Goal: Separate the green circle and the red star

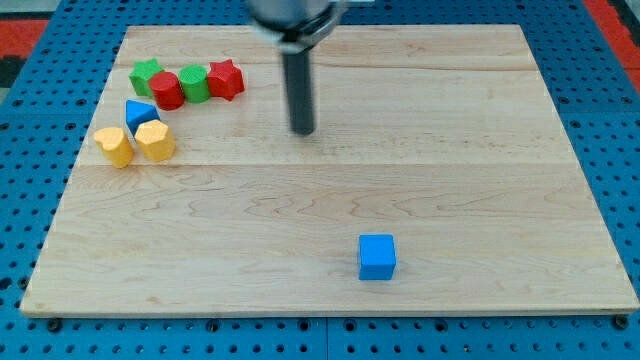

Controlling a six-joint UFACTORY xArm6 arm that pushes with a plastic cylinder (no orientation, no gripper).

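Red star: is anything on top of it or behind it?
Nothing sits on the red star; bare board lies behind it. The green circle touches its left side. My tip stands apart, to the right.

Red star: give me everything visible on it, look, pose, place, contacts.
The red star is a small chunky block, glossy red, plastic or painted by its look, lying flat with its star face up. It sits near the view's top left of the wooden board, at the right end of a short row of four blocks. Its left side touches or nearly touches the green circle. My tip is off to its right and slightly lower in the view, clearly apart from it.
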